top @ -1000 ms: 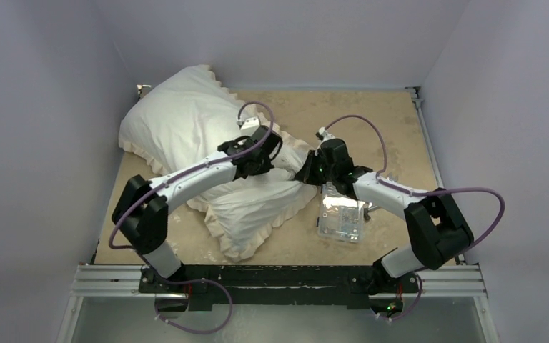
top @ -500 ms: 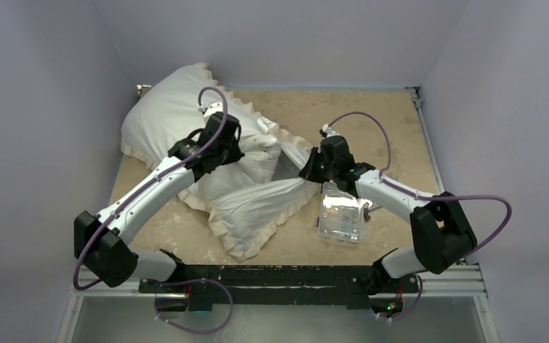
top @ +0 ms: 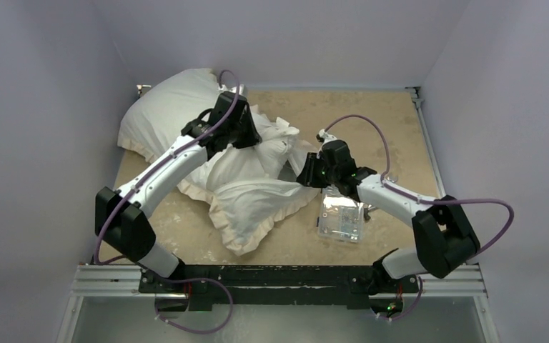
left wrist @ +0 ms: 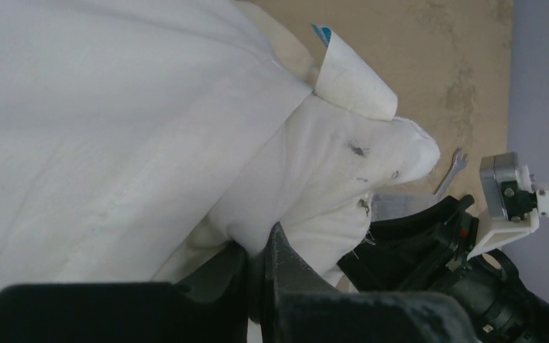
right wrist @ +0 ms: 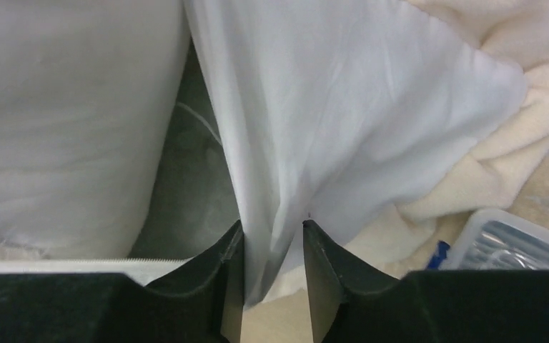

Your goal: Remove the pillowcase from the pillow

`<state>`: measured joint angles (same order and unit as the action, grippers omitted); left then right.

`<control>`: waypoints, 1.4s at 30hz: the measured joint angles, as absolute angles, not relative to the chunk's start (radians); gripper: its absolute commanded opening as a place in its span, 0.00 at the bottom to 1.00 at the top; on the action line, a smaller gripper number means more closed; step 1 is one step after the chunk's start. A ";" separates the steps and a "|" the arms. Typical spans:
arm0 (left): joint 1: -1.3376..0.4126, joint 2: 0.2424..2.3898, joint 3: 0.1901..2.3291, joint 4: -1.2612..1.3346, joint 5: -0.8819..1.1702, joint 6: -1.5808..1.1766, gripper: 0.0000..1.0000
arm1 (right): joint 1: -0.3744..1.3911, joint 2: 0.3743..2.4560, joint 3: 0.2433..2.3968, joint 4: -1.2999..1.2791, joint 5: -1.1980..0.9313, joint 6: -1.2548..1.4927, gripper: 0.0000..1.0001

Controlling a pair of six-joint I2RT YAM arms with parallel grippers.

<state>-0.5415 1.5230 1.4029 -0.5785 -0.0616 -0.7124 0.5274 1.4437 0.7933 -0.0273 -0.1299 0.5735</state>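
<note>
The pillowcase lies white back up from the back left to the centre, with its cream frill along the edges. A bunched white corner of the pillow sticks out of its opening. My left gripper is shut on that corner. In the left wrist view the speckled pillow corner with its tag is pinched in my left gripper. My right gripper is partly open around the pillowcase's opening edge. In the right wrist view, white pillowcase fabric runs between the fingers of my right gripper, with the grey-green inside to the left.
A clear plastic container stands just right of the pillowcase, under my right arm; it also shows in the right wrist view. A small wrench lies on the tan table. Grey walls close in the left, back and right.
My left gripper has moved from the centre back and up, drawing the pillow corner out of the opening. My right gripper has held the pillowcase edge almost in place.
</note>
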 measured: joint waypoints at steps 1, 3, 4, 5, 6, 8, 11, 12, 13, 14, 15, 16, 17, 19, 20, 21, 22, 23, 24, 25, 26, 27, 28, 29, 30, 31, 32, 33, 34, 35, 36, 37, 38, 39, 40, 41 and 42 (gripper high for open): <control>-0.542 1.541 1.416 -0.574 -0.052 -0.710 0.00 | 0.530 1.432 0.794 -0.048 -0.118 0.559 0.51; -0.541 1.581 1.449 -0.572 -0.033 -0.701 0.00 | 0.530 1.394 0.797 -0.103 -0.092 0.525 0.62; -0.541 1.597 1.461 -0.570 -0.025 -0.693 0.00 | 0.530 1.365 0.801 -0.133 -0.084 0.503 0.67; -0.540 1.608 1.469 -0.570 -0.017 -0.686 0.00 | 0.530 1.340 0.808 -0.160 -0.076 0.484 0.71; -0.540 1.615 1.472 -0.569 -0.010 -0.682 0.00 | 0.530 1.309 0.818 -0.189 -0.073 0.459 0.75; -0.539 1.621 1.472 -0.569 -0.002 -0.669 0.00 | 0.538 1.257 0.849 -0.234 -0.078 0.413 0.81; -0.538 1.623 1.472 -0.566 0.014 -0.659 0.00 | 0.571 1.227 0.904 -0.258 -0.106 0.348 0.85; -0.537 1.623 1.472 -0.564 0.019 -0.657 0.00 | 0.590 1.230 0.924 -0.261 -0.117 0.327 0.85; -0.537 1.623 1.472 -0.562 0.023 -0.655 0.00 | 0.613 1.238 0.944 -0.263 -0.128 0.305 0.85; -0.537 1.623 1.472 -0.562 0.028 -0.652 0.00 | 0.637 1.251 0.963 -0.264 -0.137 0.284 0.85; -0.536 1.623 1.472 -0.562 0.033 -0.649 0.00 | 0.662 1.269 0.986 -0.270 -0.151 0.262 0.85; -0.536 1.623 1.472 -0.562 0.039 -0.647 0.00 | 0.683 1.293 1.010 -0.271 -0.162 0.240 0.85; -0.536 1.623 1.472 -0.562 0.043 -0.643 0.00 | 0.700 1.319 1.032 -0.271 -0.179 0.221 0.85; -0.536 1.623 1.472 -0.562 0.051 -0.641 0.00 | 0.722 1.369 1.068 -0.268 -0.209 0.189 0.85; -0.536 1.623 1.472 -0.562 0.054 -0.641 0.00 | 0.727 1.392 1.080 -0.264 -0.225 0.174 0.85; -0.535 1.623 1.472 -0.562 0.057 -0.639 0.00 | 0.728 1.411 1.089 -0.262 -0.234 0.162 0.85; -0.535 1.623 1.472 -0.562 0.059 -0.638 0.00 | 0.728 1.433 1.098 -0.262 -0.247 0.149 0.84; -0.535 1.623 1.472 -0.562 0.061 -0.635 0.00 | 0.728 1.448 1.105 -0.260 -0.258 0.141 0.84; -0.534 1.623 1.472 -0.562 0.063 -0.634 0.00 | 0.728 1.466 1.113 -0.258 -0.272 0.131 0.83; -0.533 1.623 1.472 -0.563 0.065 -0.633 0.00 | 0.728 1.483 1.122 -0.252 -0.286 0.122 0.80; -0.533 1.623 1.472 -0.563 0.066 -0.633 0.00 | 0.729 1.499 1.129 -0.245 -0.297 0.113 0.77; -0.532 1.623 1.472 -0.563 0.067 -0.632 0.00 | 0.730 1.511 1.133 -0.240 -0.308 0.107 0.73; -0.532 1.623 1.472 -0.563 0.068 -0.632 0.00 | 0.733 1.524 1.137 -0.235 -0.319 0.101 0.68; -0.532 1.623 1.472 -0.564 0.068 -0.631 0.00 | 0.735 1.538 1.142 -0.232 -0.334 0.094 0.63; -0.531 1.625 1.474 -0.566 0.068 -0.630 0.00 | 0.738 1.552 1.146 -0.230 -0.345 0.088 0.57; -0.531 1.629 1.480 -0.570 0.068 -0.629 0.00 | 0.741 1.562 1.147 -0.228 -0.355 0.083 0.52; -0.531 1.636 1.489 -0.577 0.067 -0.624 0.00 | 0.744 1.571 1.147 -0.228 -0.362 0.082 0.47; -0.531 1.644 1.501 -0.589 0.067 -0.616 0.00 | 0.746 1.574 1.147 -0.227 -0.363 0.080 0.40; -0.531 1.654 1.512 -0.600 0.065 -0.614 0.00 | 0.746 1.575 1.146 -0.226 -0.363 0.078 0.33; -0.530 1.665 1.524 -0.609 0.065 -0.608 0.00 | 0.746 1.571 1.142 -0.223 -0.363 0.077 0.26; -0.530 1.676 1.538 -0.618 0.064 -0.607 0.00 | 0.746 1.566 1.136 -0.221 -0.363 0.072 0.20; -0.530 1.687 1.551 -0.624 0.064 -0.606 0.00 | 0.748 1.554 1.122 -0.216 -0.364 0.070 0.15; -0.530 1.699 1.566 -0.631 0.064 -0.606 0.00 | 0.752 1.539 1.103 -0.212 -0.363 0.069 0.13; -0.531 1.708 1.581 -0.639 0.064 -0.606 0.00 | 0.756 1.519 1.080 -0.209 -0.363 0.069 0.12; -0.531 1.722 1.599 -0.648 0.064 -0.606 0.00 | 0.762 1.503 1.062 -0.209 -0.363 0.069 0.12; -0.531 1.735 1.615 -0.653 0.063 -0.607 0.00 | 0.770 1.484 1.041 -0.205 -0.363 0.072 0.11; -0.531 1.749 1.632 -0.653 0.061 -0.607 0.00 | 0.781 1.467 1.021 -0.205 -0.364 0.074 0.10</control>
